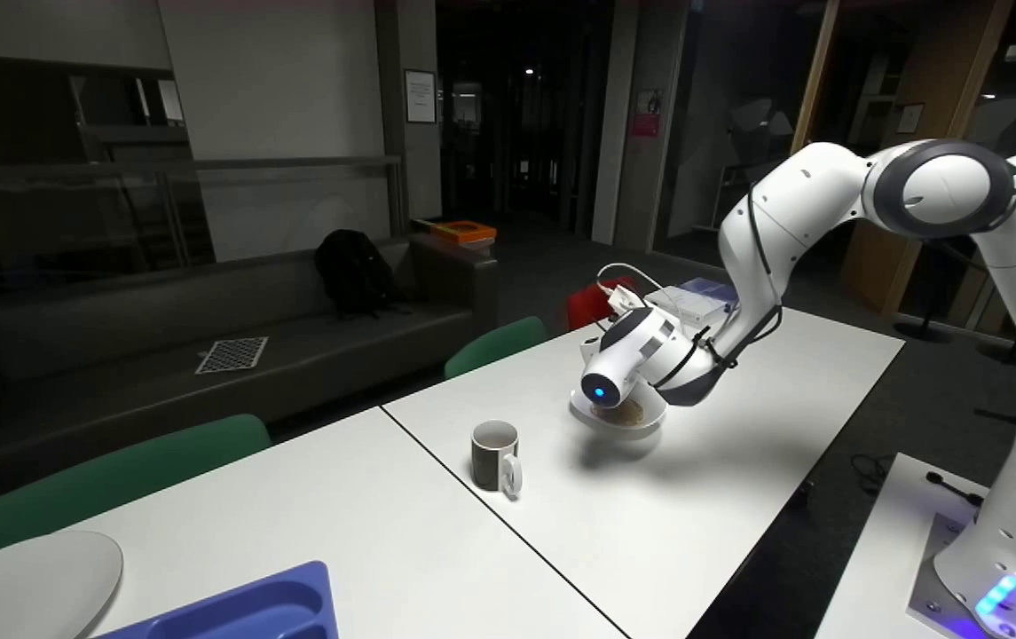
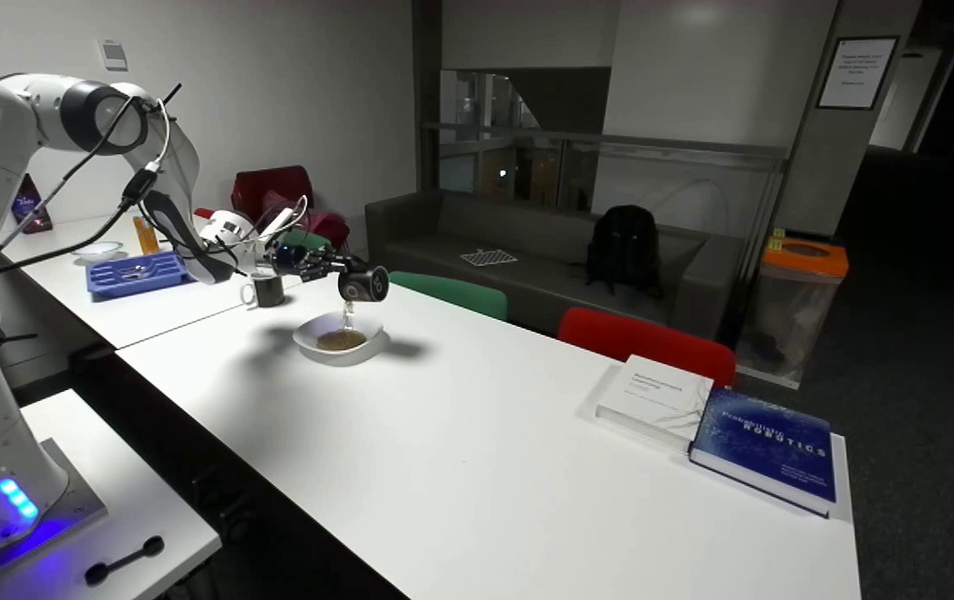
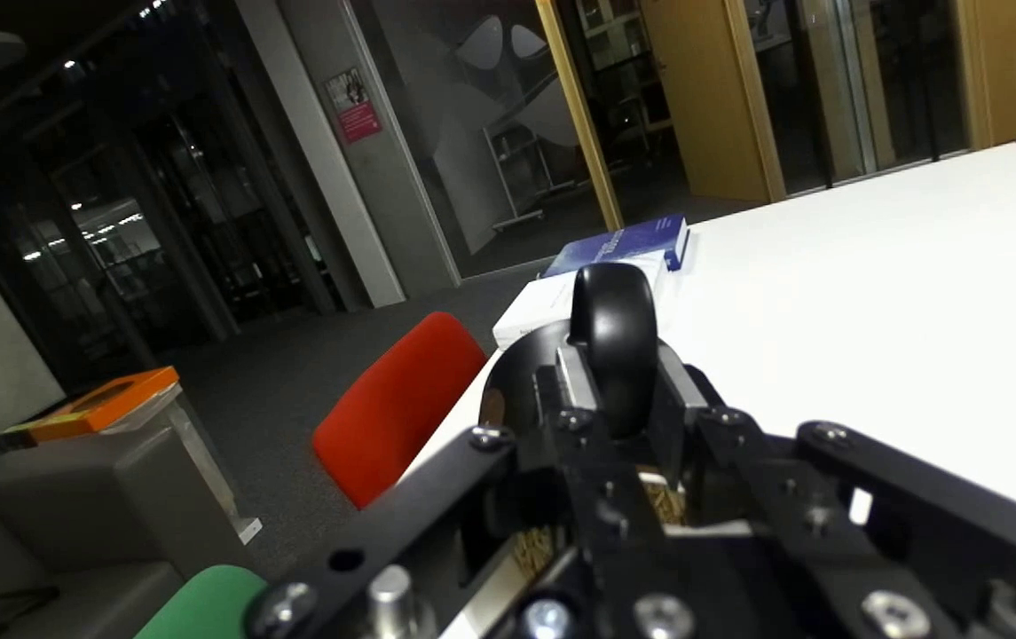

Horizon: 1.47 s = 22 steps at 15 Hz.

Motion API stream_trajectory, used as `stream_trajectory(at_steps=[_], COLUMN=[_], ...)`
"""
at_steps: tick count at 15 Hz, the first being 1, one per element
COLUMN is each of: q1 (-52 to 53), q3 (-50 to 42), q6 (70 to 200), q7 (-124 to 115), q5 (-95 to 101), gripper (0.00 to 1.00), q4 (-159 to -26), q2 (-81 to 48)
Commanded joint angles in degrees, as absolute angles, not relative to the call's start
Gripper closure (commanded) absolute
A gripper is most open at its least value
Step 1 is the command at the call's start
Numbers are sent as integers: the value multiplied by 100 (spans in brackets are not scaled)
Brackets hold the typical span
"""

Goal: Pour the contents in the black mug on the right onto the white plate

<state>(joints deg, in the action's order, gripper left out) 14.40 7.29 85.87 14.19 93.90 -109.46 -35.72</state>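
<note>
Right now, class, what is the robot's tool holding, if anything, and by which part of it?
The tool holds the black mug by its handle, which is gripped from both sides in the wrist view.

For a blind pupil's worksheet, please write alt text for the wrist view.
The robot's hand grips a black mug by its handle; tan contents on a white plate show partly below. Beyond, a white book and a blue book lie on a white table, with a red chair alongside.
</note>
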Motion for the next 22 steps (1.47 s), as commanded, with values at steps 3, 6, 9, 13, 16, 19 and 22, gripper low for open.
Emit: stream_trajectory(at_steps=[3, 6, 9, 13, 16, 19, 22], q1=[1524, 1525, 1539, 1550, 1554, 1570, 1598], q3=[734, 742, 729, 716, 715, 713, 709], q6=[8030, 7912, 7777, 7599, 7494, 7436, 7333], q7=[1779, 1733, 1678, 1662, 1689, 1732, 1783], q5=[9497, 9493, 9506, 9523, 9519, 9514, 9504], gripper=[95, 95, 95, 95, 95, 95, 95], q4=[-10741, -10689, -10589, -10435, -10349, -10281, -10225], q2=[-3612, -3634, -3694, -3813, -3877, -3921, -3938])
